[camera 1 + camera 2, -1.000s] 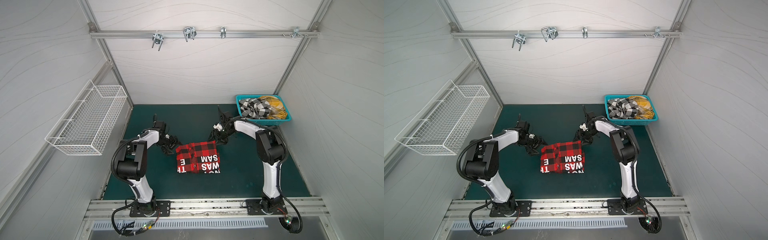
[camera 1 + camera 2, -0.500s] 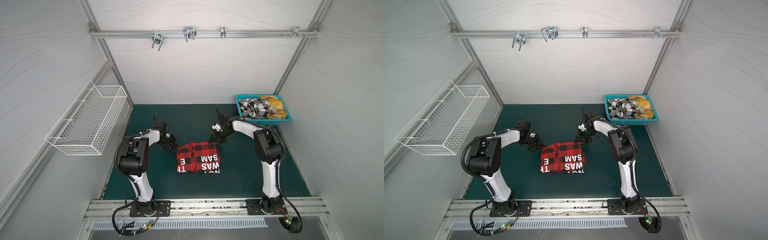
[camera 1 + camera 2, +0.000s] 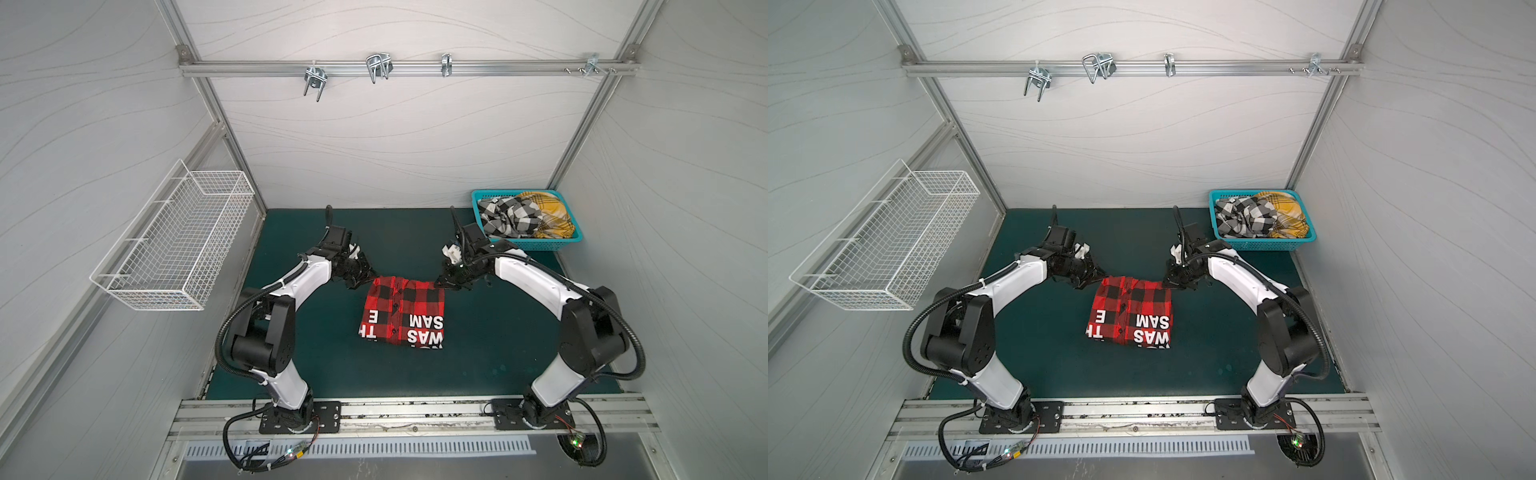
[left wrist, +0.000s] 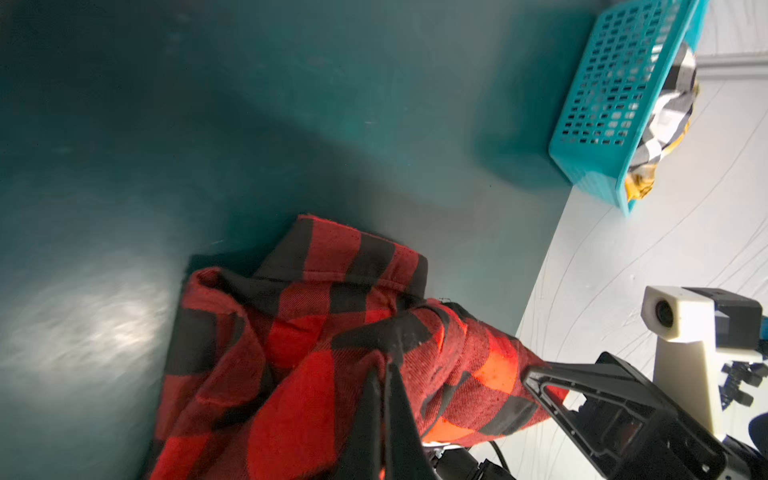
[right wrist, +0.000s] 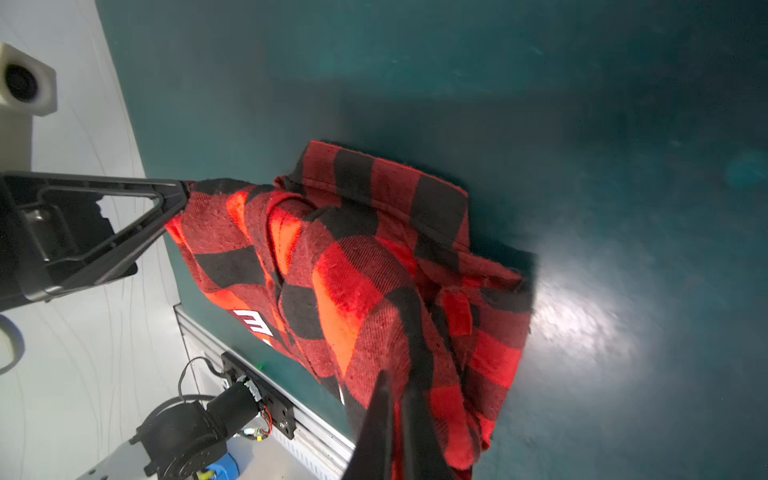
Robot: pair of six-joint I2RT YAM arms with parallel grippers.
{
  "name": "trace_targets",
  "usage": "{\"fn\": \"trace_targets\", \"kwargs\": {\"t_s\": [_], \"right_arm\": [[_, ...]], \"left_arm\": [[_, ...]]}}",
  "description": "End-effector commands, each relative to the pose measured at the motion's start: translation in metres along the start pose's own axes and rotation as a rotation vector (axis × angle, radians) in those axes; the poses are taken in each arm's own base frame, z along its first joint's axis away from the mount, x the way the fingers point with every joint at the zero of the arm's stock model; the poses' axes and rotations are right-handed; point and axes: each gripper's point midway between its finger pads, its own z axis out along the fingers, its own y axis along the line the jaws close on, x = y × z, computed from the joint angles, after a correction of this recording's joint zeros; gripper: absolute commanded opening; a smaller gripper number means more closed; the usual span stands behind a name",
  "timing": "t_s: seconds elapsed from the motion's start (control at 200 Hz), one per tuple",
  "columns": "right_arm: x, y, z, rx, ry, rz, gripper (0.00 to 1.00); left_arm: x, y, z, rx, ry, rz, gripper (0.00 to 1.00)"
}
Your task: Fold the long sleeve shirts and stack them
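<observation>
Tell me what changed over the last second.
The left gripper moved inward to the red-and-black shirt and shut on its far left corner; the right gripper shut on the far right corner. The shirt stayed folded on the mat; the black-and-white shirt and yellow shirt in the teal basket did not move.

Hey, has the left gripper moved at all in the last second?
Yes. In a top view the left gripper has moved right, away from the white wire basket, onto the far left corner of the red-and-black shirt, which it now pinches.
</observation>
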Motion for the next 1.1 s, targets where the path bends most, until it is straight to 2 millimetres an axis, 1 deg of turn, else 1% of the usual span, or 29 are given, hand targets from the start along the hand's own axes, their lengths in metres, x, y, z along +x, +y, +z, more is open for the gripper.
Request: {"fn": "trace_targets", "kwargs": {"t_s": [0.0, 0.045, 0.085, 0.19, 0.26, 0.27, 0.305, 0.325, 0.35, 0.385, 0.42, 0.45, 0.5, 0.525, 0.54, 0.595, 0.635, 0.67, 0.71, 0.755, 0.82, 0.87, 0.935, 0.995, 1.05, 1.095], "right_arm": [[-0.011, -0.037, 0.020, 0.051, 0.016, 0.086, 0.00], [-0.016, -0.042, 0.030, 0.036, 0.042, 0.085, 0.00], [-0.021, -0.043, 0.038, 0.021, 0.062, 0.078, 0.00], [-0.034, -0.044, 0.050, 0.009, 0.082, 0.047, 0.00], [-0.038, -0.053, 0.055, 0.039, 0.089, 0.061, 0.00], [-0.039, -0.054, 0.056, 0.040, 0.090, 0.065, 0.00], [-0.039, -0.058, 0.058, 0.042, 0.096, 0.080, 0.00], [-0.039, -0.060, 0.058, 0.044, 0.098, 0.089, 0.04], [-0.039, -0.063, 0.059, 0.052, 0.099, 0.099, 0.12], [-0.038, -0.064, 0.057, 0.058, 0.102, 0.099, 0.23], [-0.039, -0.064, 0.052, 0.070, 0.098, 0.093, 0.33], [-0.039, -0.063, 0.045, 0.084, 0.088, 0.080, 0.43], [-0.041, -0.060, 0.028, 0.119, 0.062, 0.056, 0.58], [-0.041, -0.060, 0.022, 0.136, 0.055, 0.050, 0.60], [-0.041, -0.059, 0.014, 0.153, 0.044, 0.042, 0.63], [-0.039, -0.058, -0.005, 0.197, 0.025, 0.029, 0.65], [-0.036, -0.056, -0.016, 0.226, 0.017, 0.023, 0.65], [-0.030, -0.053, -0.025, 0.244, 0.016, 0.015, 0.65], [-0.022, -0.049, -0.031, 0.260, 0.017, 0.005, 0.65], [-0.010, -0.043, -0.036, 0.281, 0.021, -0.017, 0.65], [0.010, -0.030, -0.039, 0.288, 0.025, -0.050, 0.62], [0.025, -0.021, -0.036, 0.281, 0.028, -0.058, 0.57], [0.043, -0.010, -0.027, 0.242, 0.038, -0.041, 0.42], [0.056, -0.001, -0.015, 0.197, 0.051, -0.019, 0.32], [0.065, -0.001, -0.004, 0.190, 0.062, 0.003, 0.26], [0.067, -0.005, 0.005, 0.180, 0.068, 0.036, 0.23]], "left_arm": [[-0.018, 0.015, 0.032, -0.053, 0.004, -0.014, 0.00], [-0.023, 0.026, 0.043, -0.084, 0.012, -0.025, 0.00], [-0.028, 0.029, 0.047, -0.096, 0.004, -0.022, 0.00], [-0.036, 0.031, 0.051, -0.121, -0.019, -0.011, 0.00], [-0.038, 0.028, 0.055, -0.114, -0.005, -0.001, 0.00], [-0.038, 0.028, 0.056, -0.114, 0.000, -0.001, 0.03], [-0.036, 0.027, 0.059, -0.119, 0.021, 0.001, 0.17], [-0.035, 0.026, 0.061, -0.117, 0.031, 0.006, 0.24], [-0.033, 0.024, 0.062, -0.113, 0.044, 0.014, 0.32], [-0.032, 0.019, 0.059, -0.110, 0.047, 0.033, 0.39], [-0.032, 0.014, 0.053, -0.112, 0.037, 0.050, 0.43], [-0.033, 0.008, 0.045, -0.109, 0.020, 0.065, 0.46], [-0.036, -0.002, 0.025, -0.108, -0.023, 0.086, 0.49], [-0.037, -0.005, 0.014, -0.121, -0.045, 0.096, 0.50], [-0.038, -0.006, 0.009, -0.131, -0.056, 0.101, 0.51], [-0.039, -0.014, -0.020, -0.178, -0.114, 0.133, 0.53], [-0.036, -0.019, -0.038, -0.192, -0.144, 0.151, 0.54], [-0.031, -0.021, -0.050, -0.198, -0.156, 0.159, 0.55], [-0.022, -0.023, -0.059, -0.199, -0.151, 0.165, 0.55], [-0.008, -0.026, -0.062, -0.182, -0.126, 0.178, 0.54], [0.018, -0.024, -0.056, -0.160, -0.069, 0.182, 0.49], [0.037, -0.023, -0.047, -0.135, -0.023, 0.178, 0.41], [0.055, -0.017, -0.034, -0.119, 0.026, 0.156, 0.33], [0.063, -0.010, -0.023, -0.115, 0.051, 0.137, 0.27], [0.067, -0.004, -0.014, -0.120, 0.067, 0.123, 0.24], [0.066, 0.003, -0.006, -0.132, 0.076, 0.111, 0.22]]}}
